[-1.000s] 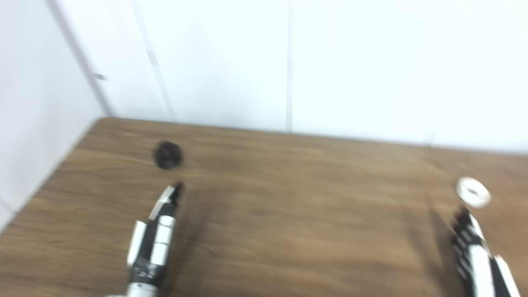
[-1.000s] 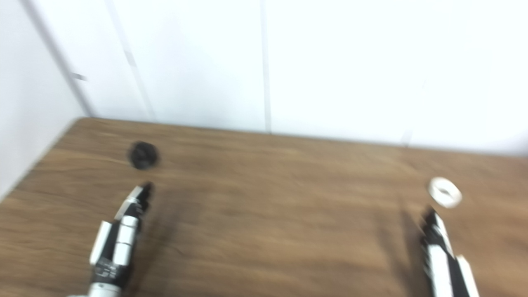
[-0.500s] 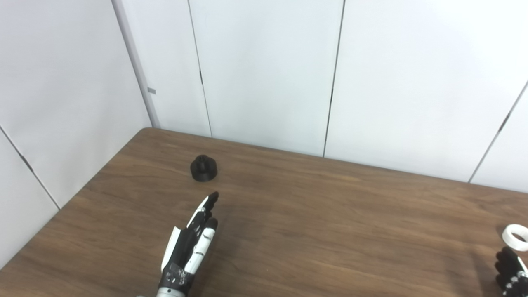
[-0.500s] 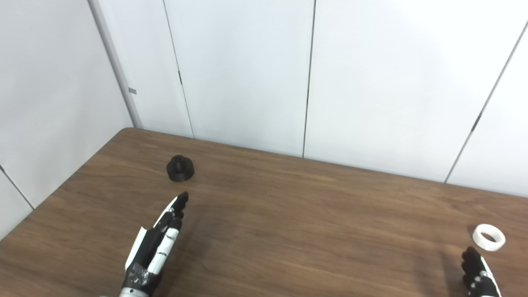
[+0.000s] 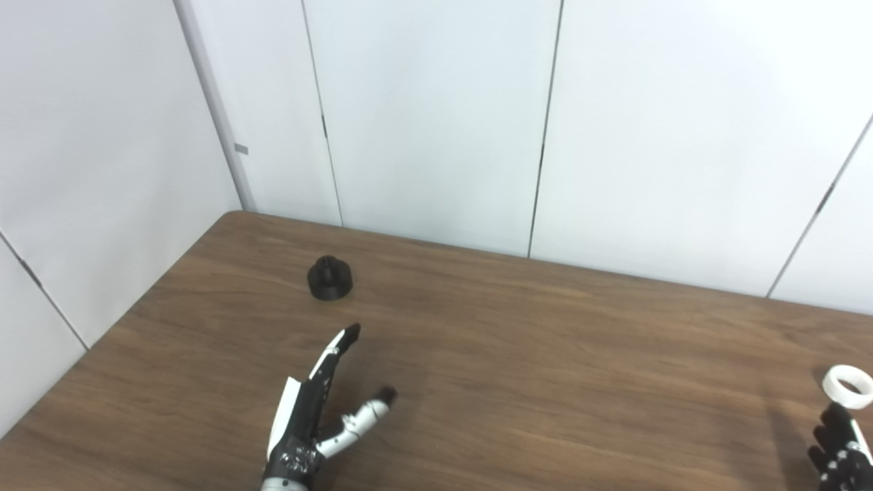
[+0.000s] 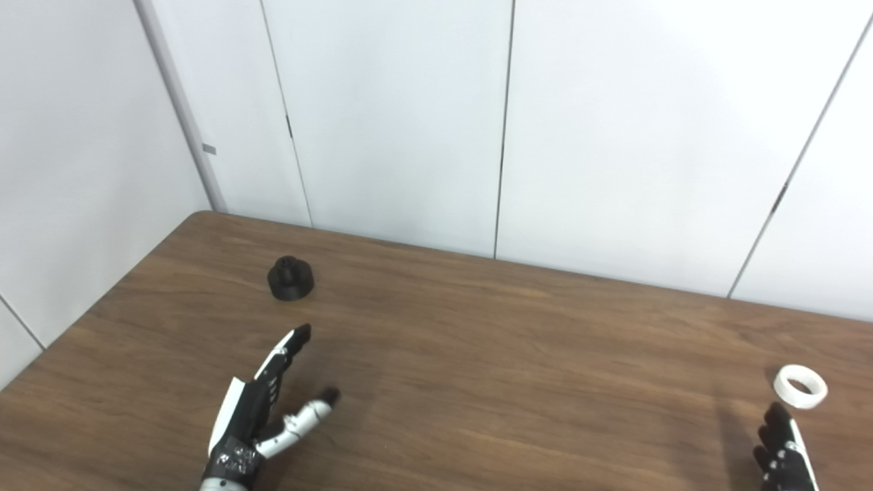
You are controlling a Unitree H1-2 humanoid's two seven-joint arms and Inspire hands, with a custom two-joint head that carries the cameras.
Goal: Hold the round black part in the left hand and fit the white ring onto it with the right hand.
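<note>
Where frame cuts, right hand partly hidden.

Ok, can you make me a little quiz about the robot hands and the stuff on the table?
1. True or false: the left hand already holds the round black part.
2. Which hand is nearest the white ring: A left, B right?
3. Fill in: both parts lie on the wooden ____.

Key: 1 false, the part sits apart, beyond the fingertips. 2 B, the right hand. 3 table.
</note>
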